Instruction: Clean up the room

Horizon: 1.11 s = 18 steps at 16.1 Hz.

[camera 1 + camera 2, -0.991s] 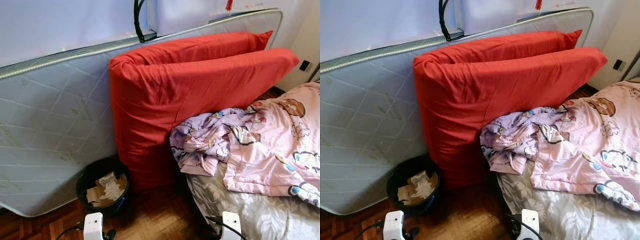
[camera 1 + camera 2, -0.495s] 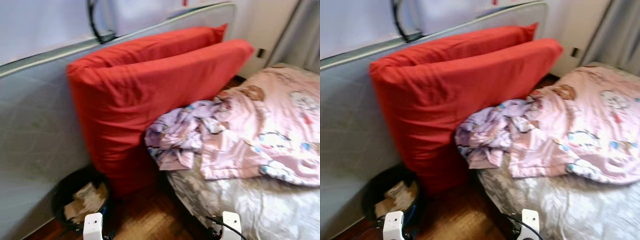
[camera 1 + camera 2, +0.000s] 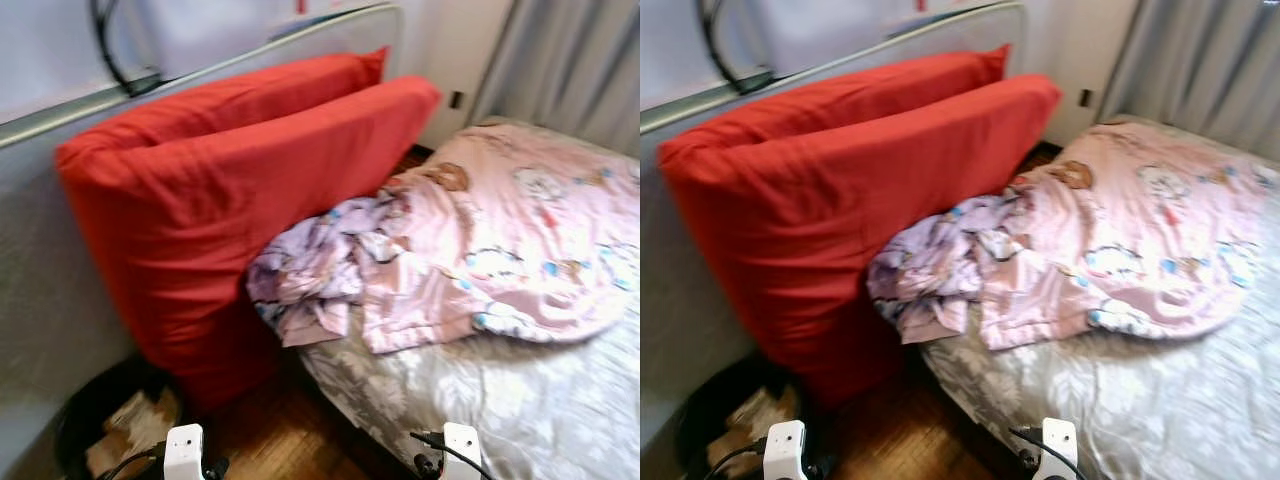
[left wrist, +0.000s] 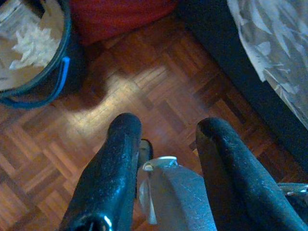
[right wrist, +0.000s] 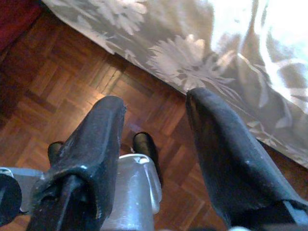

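Parquet floor (image 4: 159,91) lies beneath both parted, empty end effectors, left (image 4: 166,132) near bin (image 4: 33,72), right (image 5: 154,115) beside bed (image 5: 231,53).

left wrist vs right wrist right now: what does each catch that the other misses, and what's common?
Left wrist view: the black bin with crumpled paper, the foot of the red cushion, and the left gripper, open and holding nothing. Right wrist view: a broad, bright stretch of the grey floral bed sheet, with the right gripper open and holding nothing. Both: parquet floor below and the sheet's edge.
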Tool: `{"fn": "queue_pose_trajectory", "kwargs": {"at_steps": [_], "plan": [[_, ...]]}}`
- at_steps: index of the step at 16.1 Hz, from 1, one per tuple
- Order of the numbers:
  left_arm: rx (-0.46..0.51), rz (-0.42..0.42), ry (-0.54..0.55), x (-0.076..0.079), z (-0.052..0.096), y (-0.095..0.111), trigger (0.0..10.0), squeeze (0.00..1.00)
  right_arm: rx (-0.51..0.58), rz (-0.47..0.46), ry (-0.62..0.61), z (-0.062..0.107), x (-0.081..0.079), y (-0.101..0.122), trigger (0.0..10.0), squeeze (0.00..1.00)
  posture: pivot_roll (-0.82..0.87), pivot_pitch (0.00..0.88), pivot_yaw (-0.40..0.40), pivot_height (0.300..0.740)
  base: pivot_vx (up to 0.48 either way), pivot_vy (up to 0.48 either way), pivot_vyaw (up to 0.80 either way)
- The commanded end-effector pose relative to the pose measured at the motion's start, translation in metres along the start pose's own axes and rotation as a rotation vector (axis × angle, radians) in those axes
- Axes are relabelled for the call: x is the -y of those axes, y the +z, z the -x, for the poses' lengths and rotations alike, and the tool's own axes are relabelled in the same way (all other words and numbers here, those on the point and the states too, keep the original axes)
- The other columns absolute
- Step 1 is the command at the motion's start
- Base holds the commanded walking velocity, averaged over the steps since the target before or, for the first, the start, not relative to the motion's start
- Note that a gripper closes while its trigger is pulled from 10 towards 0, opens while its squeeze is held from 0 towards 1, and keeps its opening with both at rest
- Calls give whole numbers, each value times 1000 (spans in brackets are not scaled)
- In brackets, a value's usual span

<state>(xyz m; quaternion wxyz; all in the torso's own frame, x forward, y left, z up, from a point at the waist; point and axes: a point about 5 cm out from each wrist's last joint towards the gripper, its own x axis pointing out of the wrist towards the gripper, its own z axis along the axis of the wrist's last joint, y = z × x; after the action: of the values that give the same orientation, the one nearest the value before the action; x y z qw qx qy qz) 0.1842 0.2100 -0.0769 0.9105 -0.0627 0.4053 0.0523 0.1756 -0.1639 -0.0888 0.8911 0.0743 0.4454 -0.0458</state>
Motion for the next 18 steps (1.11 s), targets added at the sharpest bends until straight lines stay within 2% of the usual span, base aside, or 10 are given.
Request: {"fn": "queue_pose_trajectory", "kwargs": {"at_steps": [1,14,16,18], "plan": [[-12,-17,4,-1,0,-2,10000,0,-13,-8,-2,0,-1,-2,10000,0,22,23,17,740,0,0,-769],[-12,-17,4,-1,0,-2,10000,0,-13,-8,-2,0,-1,-2,10000,0,22,23,17,740,0,0,-769],[156,21,16,1,-2,24,10000,0,77,51,52,0,-3,8,10000,0,21,24,9,740,0,0,0],[190,26,13,2,-2,30,10000,0,97,58,66,0,-3,10,10000,0,20,26,7,740,0,0,0]]}}
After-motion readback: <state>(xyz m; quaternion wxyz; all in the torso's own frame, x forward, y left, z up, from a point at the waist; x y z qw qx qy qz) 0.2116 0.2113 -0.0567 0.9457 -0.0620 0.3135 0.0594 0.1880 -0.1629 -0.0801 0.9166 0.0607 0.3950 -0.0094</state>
